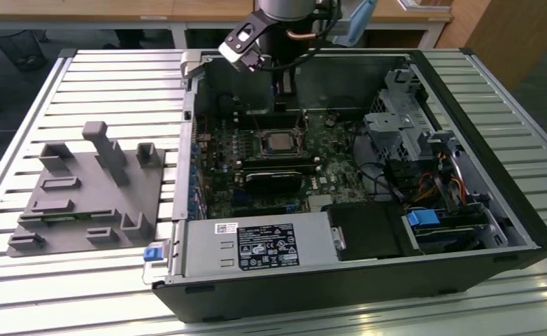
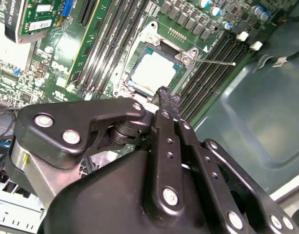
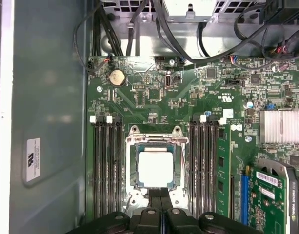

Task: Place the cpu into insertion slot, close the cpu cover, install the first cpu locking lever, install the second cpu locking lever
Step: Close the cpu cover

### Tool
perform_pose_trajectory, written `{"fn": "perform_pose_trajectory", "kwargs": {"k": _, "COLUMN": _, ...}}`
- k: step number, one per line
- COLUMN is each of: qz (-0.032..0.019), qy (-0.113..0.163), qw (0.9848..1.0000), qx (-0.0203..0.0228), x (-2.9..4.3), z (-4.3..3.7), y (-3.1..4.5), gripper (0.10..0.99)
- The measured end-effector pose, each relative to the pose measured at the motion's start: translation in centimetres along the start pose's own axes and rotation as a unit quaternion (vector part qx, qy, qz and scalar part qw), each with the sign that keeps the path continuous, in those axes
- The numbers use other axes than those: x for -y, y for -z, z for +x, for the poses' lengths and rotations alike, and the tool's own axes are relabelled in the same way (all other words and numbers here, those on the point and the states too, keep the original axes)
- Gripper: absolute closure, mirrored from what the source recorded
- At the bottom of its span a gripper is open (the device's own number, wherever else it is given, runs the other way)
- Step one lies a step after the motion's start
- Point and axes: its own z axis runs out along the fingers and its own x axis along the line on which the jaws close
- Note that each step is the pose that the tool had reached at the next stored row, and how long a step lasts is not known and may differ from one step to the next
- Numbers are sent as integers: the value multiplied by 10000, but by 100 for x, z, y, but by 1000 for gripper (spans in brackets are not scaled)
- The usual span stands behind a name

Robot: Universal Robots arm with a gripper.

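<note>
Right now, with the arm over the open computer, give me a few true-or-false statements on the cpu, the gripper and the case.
The cpu lies in the insertion slot. True.
The gripper grips the cpu. False: the gripper is at the slot's edge, and the cpu lies apart from it.
The computer case is closed. False: its side is open and the board shows.
A gray fixture sits outside the case, on the exterior view's left. True.

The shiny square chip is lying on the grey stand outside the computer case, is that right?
Not quite: the cpu is lying in the insertion slot on the green board inside the case, as the first wrist view shows.
</note>
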Motion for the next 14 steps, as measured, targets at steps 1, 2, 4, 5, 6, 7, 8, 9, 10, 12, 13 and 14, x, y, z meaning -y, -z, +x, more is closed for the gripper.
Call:
{"fn": "perform_pose_trajectory", "kwargs": {"k": 1, "qz": 9, "qy": 1, "qw": 10000, "qx": 0, "x": -1, "z": 0, "y": 15, "gripper": 980}}
{"fn": "perform_pose_trajectory", "kwargs": {"k": 2, "qz": 21, "qy": 1, "qw": 10000, "qx": 0, "x": -2, "z": 0, "y": 34, "gripper": 980}}
{"fn": "perform_pose_trajectory", "kwargs": {"k": 4, "qz": 43, "qy": 0, "qw": 10000, "qx": 0, "x": -3, "z": 1, "y": 74, "gripper": 980}}
{"fn": "perform_pose_trajectory", "kwargs": {"k": 5, "qz": 49, "qy": -1, "qw": 10000, "qx": 0, "x": -3, "z": 1, "y": 91, "gripper": 980}}
{"fn": "perform_pose_trajectory", "kwargs": {"k": 6, "qz": 53, "qy": -1, "qw": 10000, "qx": 1, "x": -3, "z": 1, "y": 104, "gripper": 980}}
{"fn": "perform_pose_trajectory", "kwargs": {"k": 7, "qz": 55, "qy": -1, "qw": 10000, "qx": 0, "x": -4, "z": -2, "y": 111, "gripper": 980}}
{"fn": "perform_pose_trajectory", "kwargs": {"k": 8, "qz": 56, "qy": 0, "qw": 10000, "qx": -6, "x": -4, "z": -8, "y": 111, "gripper": 980}}
{"fn": "perform_pose_trajectory", "kwargs": {"k": 9, "qz": 56, "qy": -1, "qw": 10000, "qx": -25, "x": -4, "z": -19, "y": 112, "gripper": 980}}
{"fn": "perform_pose_trajectory", "kwargs": {"k": 10, "qz": 56, "qy": -1, "qw": 10000, "qx": -36, "x": -4, "z": -32, "y": 112, "gripper": 980}}
{"fn": "perform_pose_trajectory", "kwargs": {"k": 12, "qz": 57, "qy": -1, "qw": 10000, "qx": -43, "x": -4, "z": -74, "y": 111, "gripper": 980}}
{"fn": "perform_pose_trajectory", "kwargs": {"k": 13, "qz": 56, "qy": -2, "qw": 10000, "qx": -49, "x": -5, "z": -102, "y": 109, "gripper": 980}}
{"fn": "perform_pose_trajectory", "kwargs": {"k": 14, "qz": 56, "qy": -2, "qw": 10000, "qx": -54, "x": -5, "z": -125, "y": 108, "gripper": 980}}
